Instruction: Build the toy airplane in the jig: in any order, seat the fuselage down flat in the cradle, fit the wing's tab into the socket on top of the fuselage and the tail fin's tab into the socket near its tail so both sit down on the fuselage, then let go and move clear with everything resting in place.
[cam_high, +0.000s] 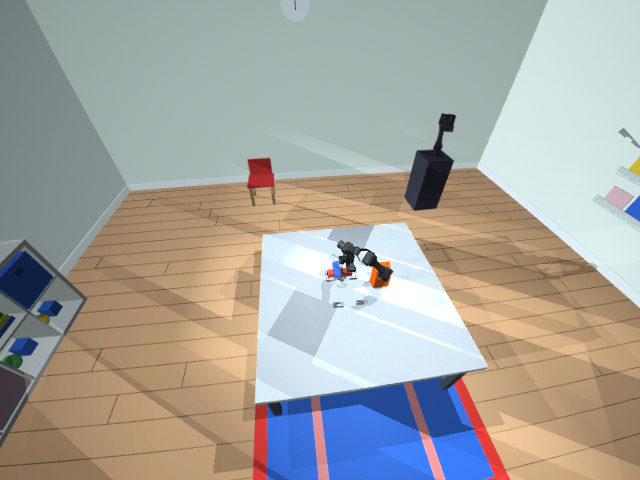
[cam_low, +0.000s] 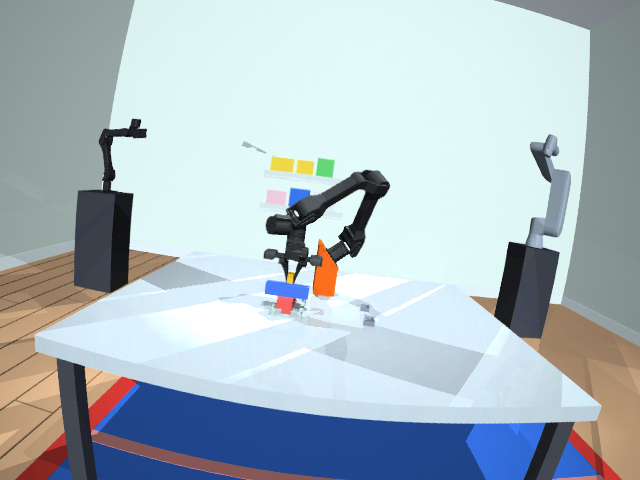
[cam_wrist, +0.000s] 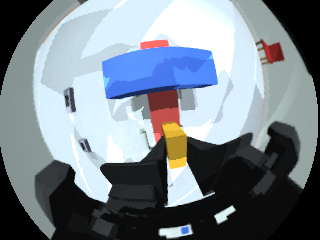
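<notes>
Tail fin (cam_wrist: 175, 144), a small yellow block that looks light, stiff and smooth, sits clamped in the gripper (cam_wrist: 170, 160) above the red fuselage (cam_wrist: 163, 108) behind the blue wing (cam_wrist: 160, 74); gripping its upper part leaves the tab free.

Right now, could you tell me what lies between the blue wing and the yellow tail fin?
In the wrist view, only the red fuselage runs between the wing and the gripper-held tail fin.
</notes>
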